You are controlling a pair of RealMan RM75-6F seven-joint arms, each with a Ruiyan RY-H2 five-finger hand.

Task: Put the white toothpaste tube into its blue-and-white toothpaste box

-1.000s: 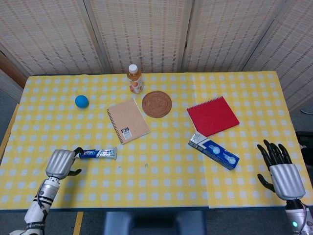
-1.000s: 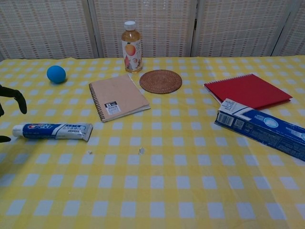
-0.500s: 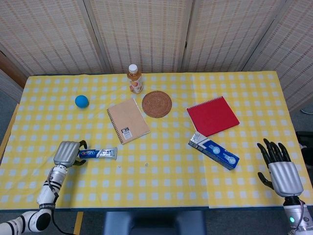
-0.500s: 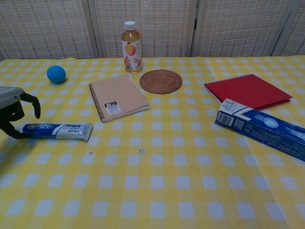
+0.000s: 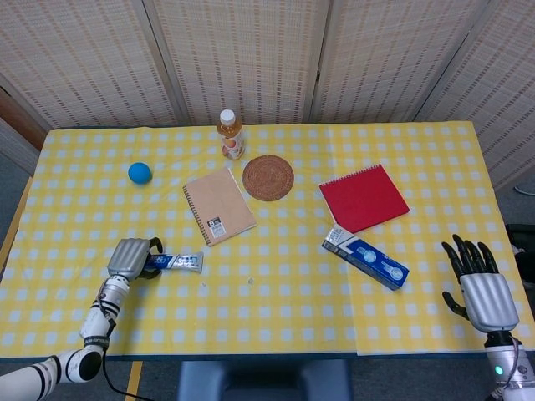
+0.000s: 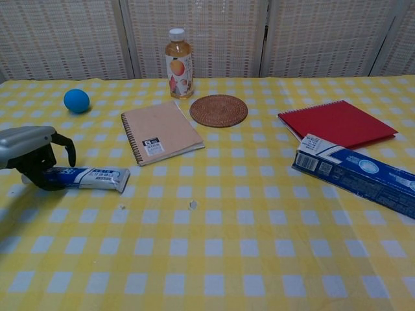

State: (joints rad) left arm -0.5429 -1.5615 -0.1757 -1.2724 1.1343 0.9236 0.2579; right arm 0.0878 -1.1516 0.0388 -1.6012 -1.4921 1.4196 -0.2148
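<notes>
- A table (image 5: pixel 276 317) under a yellow-and-white checked cloth stands before woven screens; it carries a blue ball (image 5: pixel 140 173), a juice bottle (image 5: pixel 231 134), a round woven coaster (image 5: pixel 268 177), a tan notebook (image 5: pixel 219 205) and a red notebook (image 5: pixel 364 197).
- The white toothpaste tube (image 6: pixel 91 178) lies flat at the near left, its cap end pointing left, crimped end pointing right.
- My left hand (image 6: pixel 32 155) arches over the cap end, fingers curled down around the tube; I cannot tell whether they have closed on it or only cage it, since the tube lies on the cloth.
- I judge I am at the cap end because that stiffer part gives a firmer hold than the flat tail.
- The blue-and-white toothpaste box (image 5: pixel 366 259) lies well apart at the near right, just beside the red notebook, its end flap (image 6: pixel 311 144) pointing left and far, towards the tube.
- My right hand (image 5: pixel 481 288) waits at the near right edge, fingers spread, holding nothing.
- The chest view shows my left fingers hooking over the tube; the head view shows them on both sides of it.
- Only the head view shows my right hand.
</notes>
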